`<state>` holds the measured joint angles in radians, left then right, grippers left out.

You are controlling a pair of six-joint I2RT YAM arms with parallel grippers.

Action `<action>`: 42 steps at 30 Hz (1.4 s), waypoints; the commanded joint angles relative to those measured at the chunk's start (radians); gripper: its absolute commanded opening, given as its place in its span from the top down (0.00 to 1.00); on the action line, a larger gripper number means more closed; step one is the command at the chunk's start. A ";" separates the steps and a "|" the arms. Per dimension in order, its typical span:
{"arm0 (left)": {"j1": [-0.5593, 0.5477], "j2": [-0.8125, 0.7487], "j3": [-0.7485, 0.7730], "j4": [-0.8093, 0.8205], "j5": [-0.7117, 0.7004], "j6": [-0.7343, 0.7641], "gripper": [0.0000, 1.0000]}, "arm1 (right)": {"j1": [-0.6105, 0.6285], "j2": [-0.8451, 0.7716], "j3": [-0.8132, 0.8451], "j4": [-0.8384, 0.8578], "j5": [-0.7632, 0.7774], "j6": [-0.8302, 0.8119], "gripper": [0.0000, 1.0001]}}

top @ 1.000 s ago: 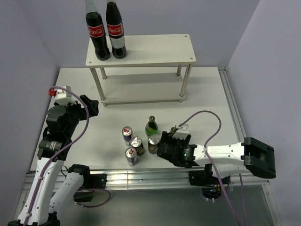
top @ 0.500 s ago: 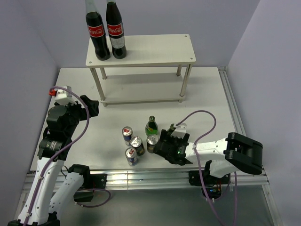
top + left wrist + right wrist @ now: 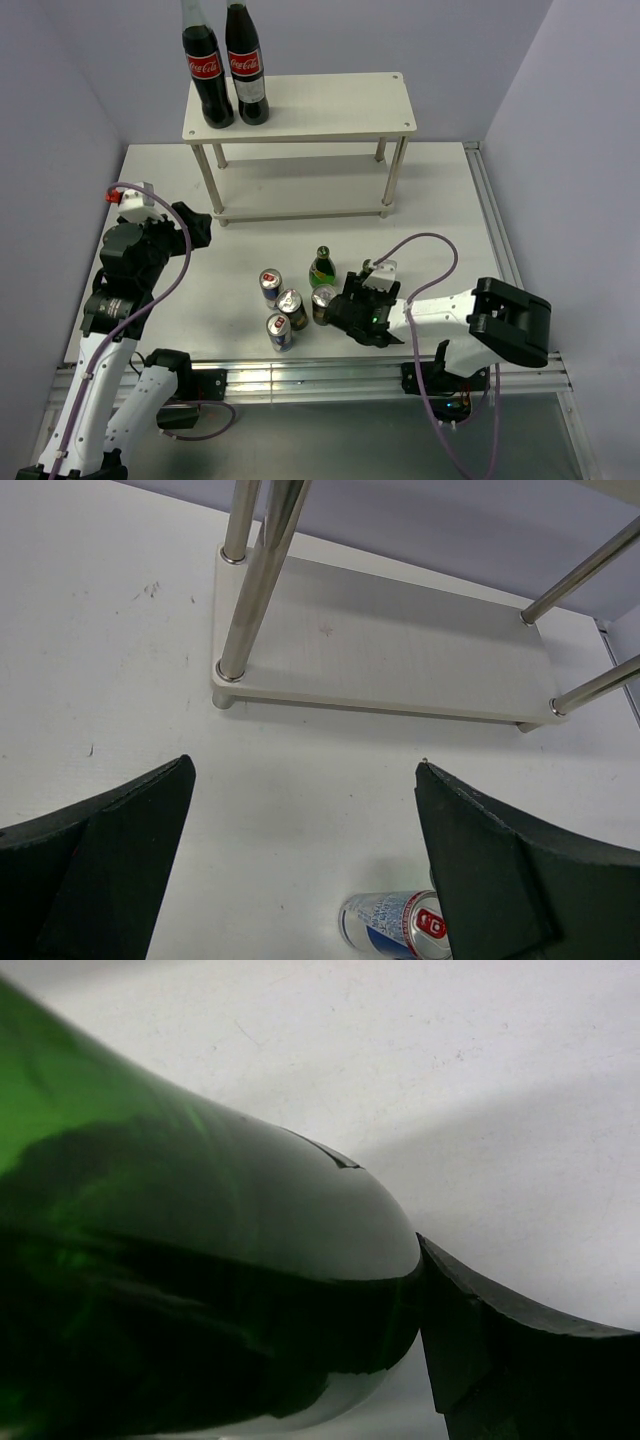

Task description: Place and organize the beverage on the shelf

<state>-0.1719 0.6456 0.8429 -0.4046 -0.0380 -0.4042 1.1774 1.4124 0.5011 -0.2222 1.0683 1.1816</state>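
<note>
In the last second the right gripper has slid into the small drinks in front of the shelf and started closing. 1 finger touches a green bottle, but I cannot tell if the grip is firm. The left gripper hangs wide open and empty, left of the shelf. Nothing is lifted yet.

Lab test cell, plain lilac walls, white tabletop, aluminium rail

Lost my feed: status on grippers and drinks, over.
Left gripper open, empty. Right gripper at green bottle, finger on glass. Can close beside. Shelf holds only cola bottles.
</note>
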 commanded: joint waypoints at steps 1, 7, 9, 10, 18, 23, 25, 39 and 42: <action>-0.001 -0.012 0.001 0.041 0.018 0.024 0.01 | 0.005 -0.059 0.069 -0.110 0.081 0.021 1.00; -0.001 -0.020 0.002 0.039 0.026 0.028 0.01 | 0.022 -0.335 0.203 -0.243 0.113 -0.146 1.00; -0.001 -0.020 0.002 0.038 0.026 0.031 0.01 | 0.021 -0.424 0.238 -0.176 0.114 -0.322 1.00; -0.001 -0.021 0.002 0.038 0.026 0.030 0.01 | 0.016 -0.444 0.279 -0.148 0.108 -0.385 1.00; -0.001 -0.037 0.002 0.038 0.024 0.033 0.01 | -0.169 -0.419 0.627 0.119 -0.102 -0.976 1.00; -0.001 -0.041 0.004 0.036 0.020 0.033 0.01 | -0.295 -0.235 0.891 0.109 -0.229 -1.143 1.00; -0.001 -0.043 0.004 0.036 0.020 0.033 0.01 | -0.352 -0.176 1.022 0.090 -0.248 -1.171 1.00; -0.001 -0.052 -0.001 0.038 0.029 0.033 0.01 | -0.642 0.194 1.474 -0.046 -0.393 -1.183 1.00; -0.001 -0.046 0.001 0.038 0.029 0.033 0.01 | -0.680 0.229 1.502 -0.051 -0.422 -1.145 1.00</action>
<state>-0.1719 0.6041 0.8413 -0.4042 -0.0235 -0.3859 0.5247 1.6630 1.8931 -0.3729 0.6853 0.0120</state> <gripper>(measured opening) 0.994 0.812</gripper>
